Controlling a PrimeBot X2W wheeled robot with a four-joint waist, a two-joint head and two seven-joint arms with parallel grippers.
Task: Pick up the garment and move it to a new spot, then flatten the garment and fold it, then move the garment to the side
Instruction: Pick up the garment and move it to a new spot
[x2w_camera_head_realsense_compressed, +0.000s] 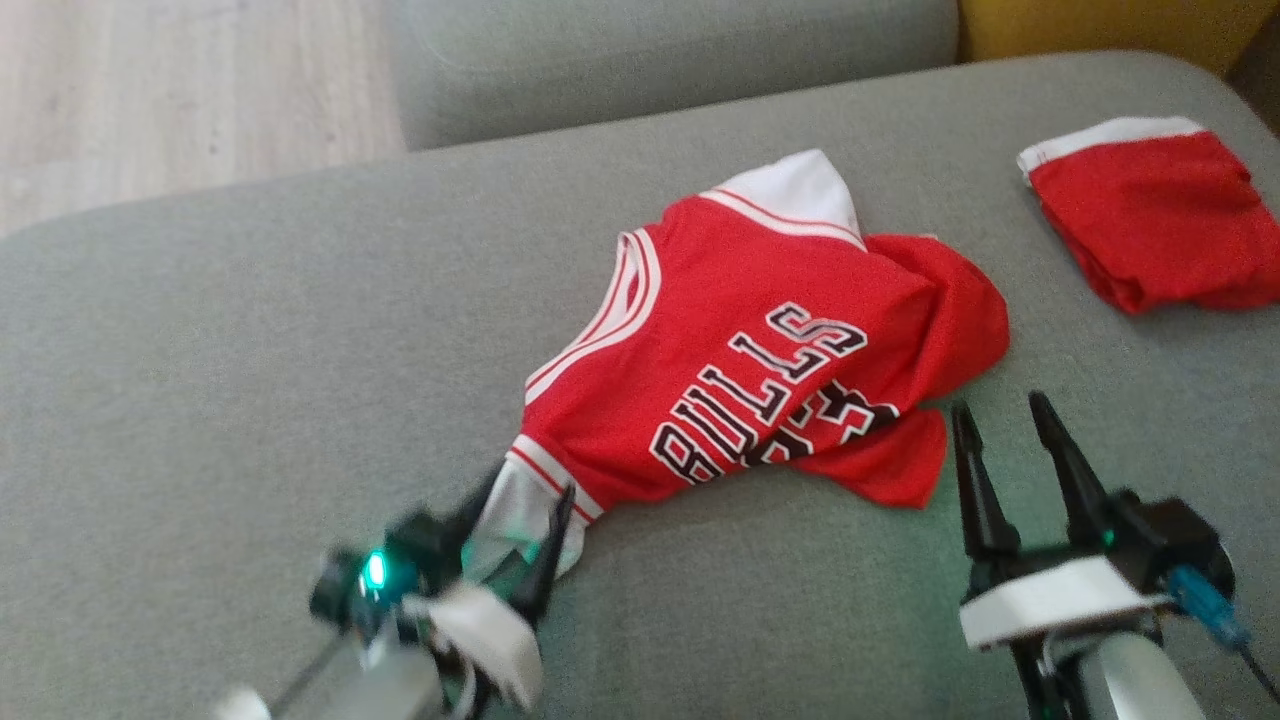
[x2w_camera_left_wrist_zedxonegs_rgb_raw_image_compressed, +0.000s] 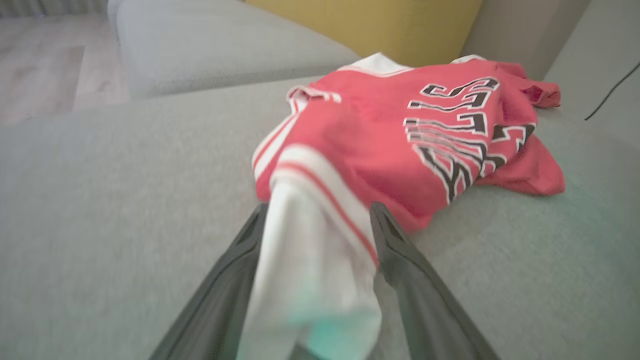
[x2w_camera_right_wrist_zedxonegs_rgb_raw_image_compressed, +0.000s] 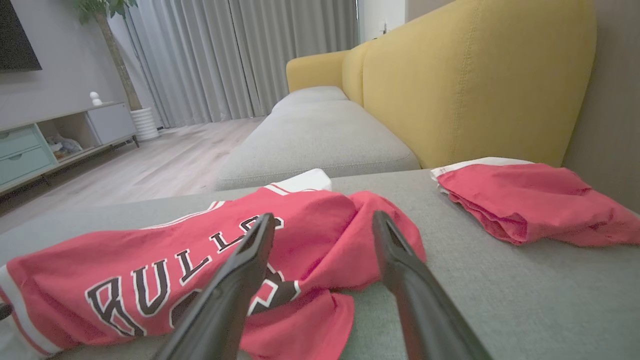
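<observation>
The red jersey (x2w_camera_head_realsense_compressed: 740, 330) lies crumpled about the middle of the grey cushion (x2w_camera_head_realsense_compressed: 250, 350), lettered side up, one white-trimmed end toward the cushion's far edge and the other trailing toward its near edge, where I am. My left gripper (x2w_camera_head_realsense_compressed: 530, 485) sits at that near end with its jaws spread apart and the white panel (x2w_camera_left_wrist_zedxonegs_rgb_raw_image_compressed: 310, 260) lying slack between them. I judge that as let go rather than pinched, since the fabric sags and nothing squeezes it. My right gripper (x2w_camera_head_realsense_compressed: 1000, 405) hovers with jaws wide and empty toward the cushion's near right, just beside the bunched red flap at the jersey's side. A folded red cloth (x2w_camera_head_realsense_compressed: 1160, 220) rests well apart at the cushion's far right corner. The jersey looks thin, light and limp. I expect it to drape and slide instead of keeping any shape, and a single layer could slip out of a shallow bite. The sturdier places to grip should be the banded trim at the armholes and the white end panels, one in each gripper, so the body can be pulled taut and flat. The doubled-under flap by my right fingers will need teasing out first.
</observation>
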